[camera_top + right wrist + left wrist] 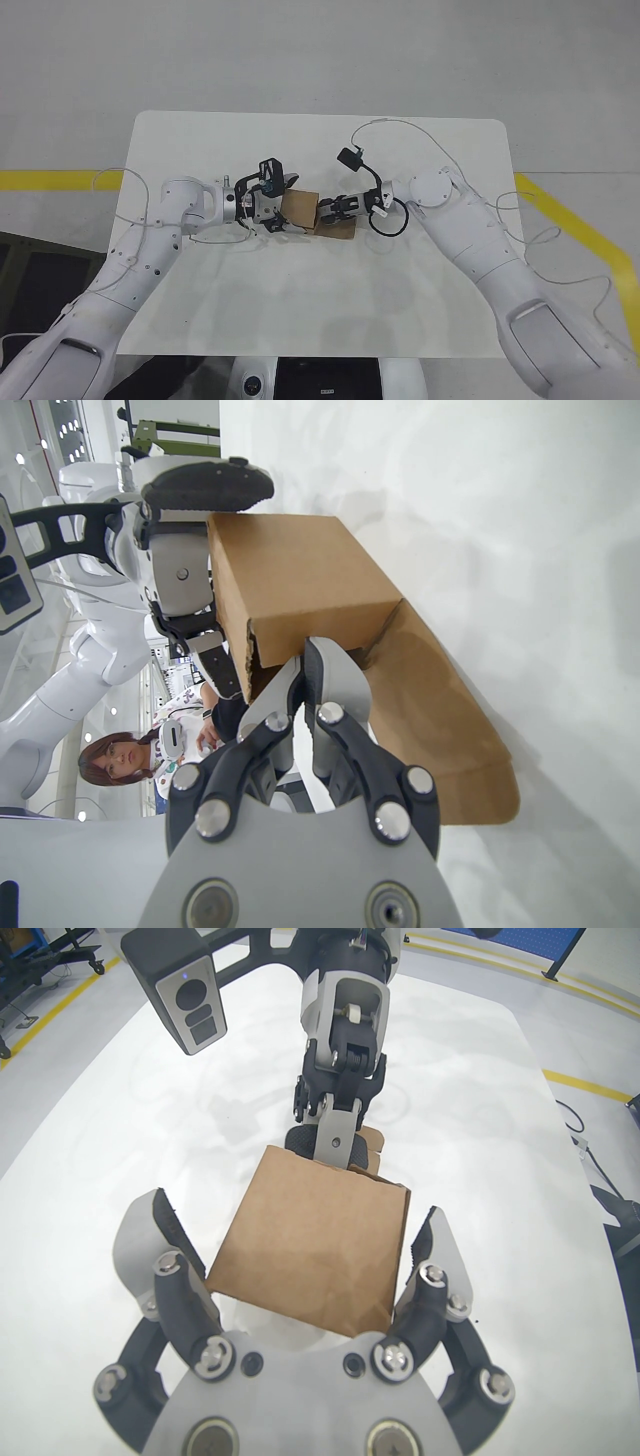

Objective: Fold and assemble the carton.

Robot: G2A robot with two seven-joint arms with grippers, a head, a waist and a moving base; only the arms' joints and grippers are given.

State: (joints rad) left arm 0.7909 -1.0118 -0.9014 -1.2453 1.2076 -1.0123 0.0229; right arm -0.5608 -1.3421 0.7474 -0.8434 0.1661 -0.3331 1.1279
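A brown carton [300,207] lies on its side in the middle of the white table [320,300], between my two grippers. My left gripper [296,1203] is open, one finger on each side of the carton's [315,1238] near end and close to its walls. At the far end my right gripper [306,645] is shut on the edge of the carton [300,570] at its open mouth. A long loose flap [440,720] extends from that end and lies flat on the table. The carton's inside is hidden.
The right arm's wrist camera [190,1003] hangs above the table beyond the carton. A cable [430,135] loops over the table's far right part. The table has bare room on all sides of the carton. Yellow floor tape [50,180] runs past the table.
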